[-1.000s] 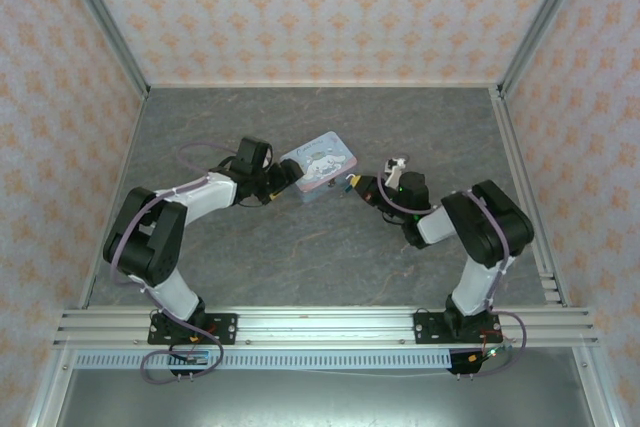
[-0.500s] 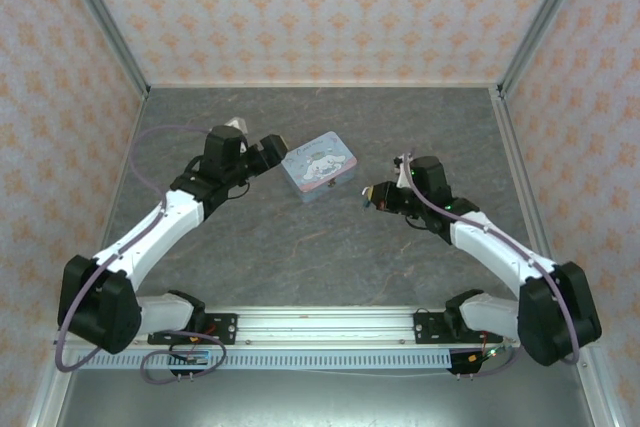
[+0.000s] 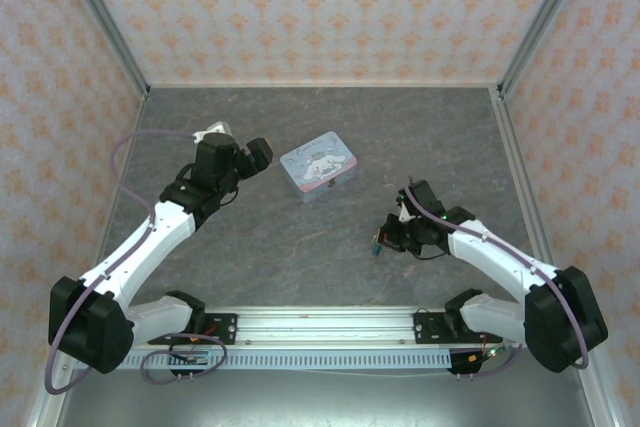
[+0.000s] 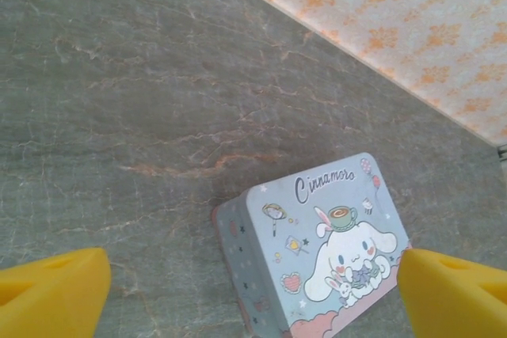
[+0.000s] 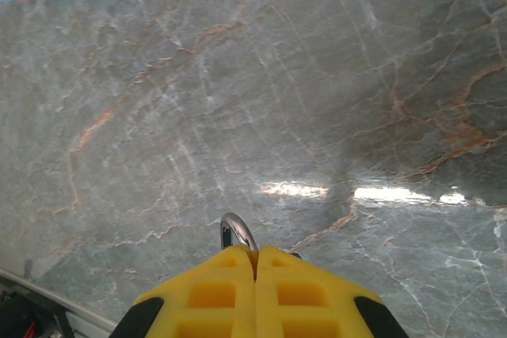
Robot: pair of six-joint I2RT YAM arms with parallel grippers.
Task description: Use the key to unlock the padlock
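The right gripper [image 5: 255, 265] pinches the tiny teal-blue padlock [image 3: 375, 246] by its metal shackle [image 5: 238, 233], probably to set it down. The left gripper [image 3: 258, 155] gapes wide, facing the pale-blue rectangular cartoon tin [image 4: 325, 243].

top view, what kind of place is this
Probably a robot lab test cell: left arm and right arm bolted to a metal rail, a stone-look table, wallpapered walls boxing it in.

Pale-blue cartoon tin [image 3: 319, 167] is laid flat, lid up and closed, on the grey marbled table [image 3: 300, 257]. Orange-patterned wall panels [image 3: 320, 7] are set behind the tin and to both sides. An aluminium rail [image 3: 330, 324] is mounted along the near edge, well apart from the tin.
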